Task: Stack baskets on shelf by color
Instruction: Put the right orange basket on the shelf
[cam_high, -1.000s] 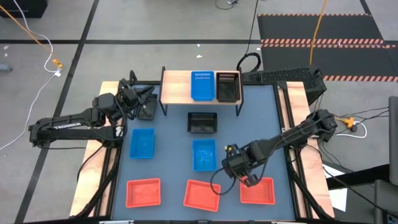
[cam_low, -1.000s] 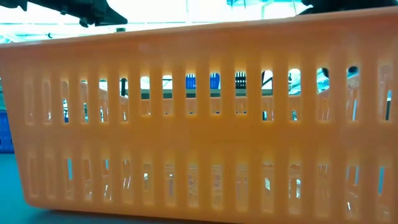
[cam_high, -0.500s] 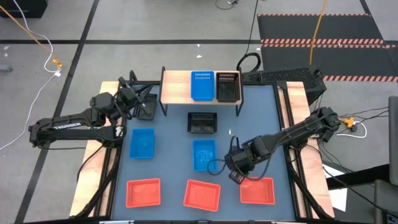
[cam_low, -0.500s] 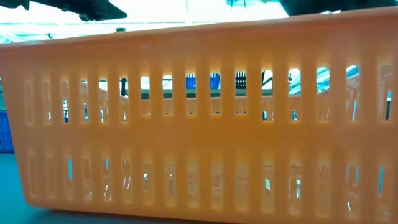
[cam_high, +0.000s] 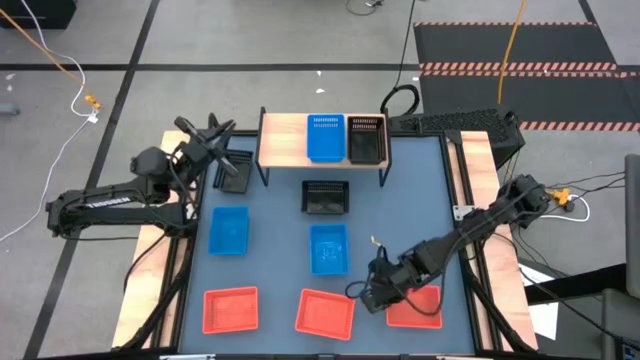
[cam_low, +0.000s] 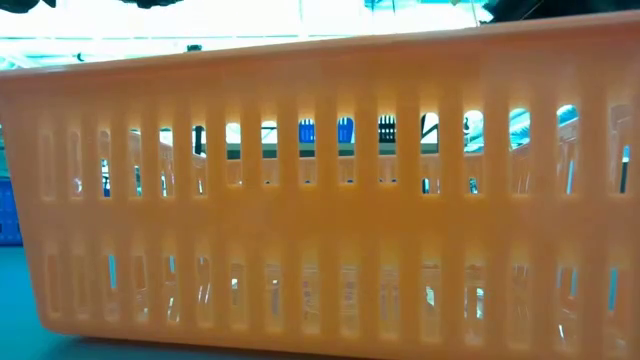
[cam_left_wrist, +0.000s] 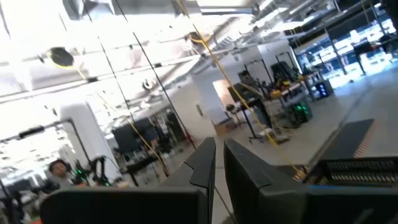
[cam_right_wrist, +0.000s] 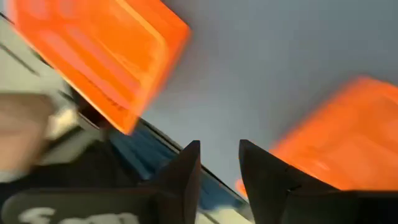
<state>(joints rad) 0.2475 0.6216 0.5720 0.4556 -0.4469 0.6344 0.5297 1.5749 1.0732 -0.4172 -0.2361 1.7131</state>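
The shelf (cam_high: 285, 145) stands at the table's far edge with one blue basket (cam_high: 326, 137) and one black basket (cam_high: 366, 137) side by side on its plank. On the table lie two black baskets (cam_high: 325, 197) (cam_high: 235, 173), two blue ones (cam_high: 228, 231) (cam_high: 328, 248) and three red ones (cam_high: 231, 309) (cam_high: 325, 313) (cam_high: 415, 306). My right gripper (cam_high: 368, 293) (cam_right_wrist: 219, 168) is open and empty over bare table between the middle and right red baskets. My left gripper (cam_high: 205, 133) (cam_left_wrist: 219, 171) is raised left of the shelf with its fingers almost together and points out into the room.
A red basket's slotted wall (cam_low: 320, 200) fills the low view and hides most of the table behind it. The table's wooden side rails (cam_high: 478, 190) run along both sides. Bare blue table top (cam_high: 410, 190) lies right of the middle black basket.
My right gripper has swung from the right red basket's far edge toward the table's near edge, and now sits between two red baskets. My left gripper has pulled away from the black basket beside the shelf and tipped upward. No basket has moved.
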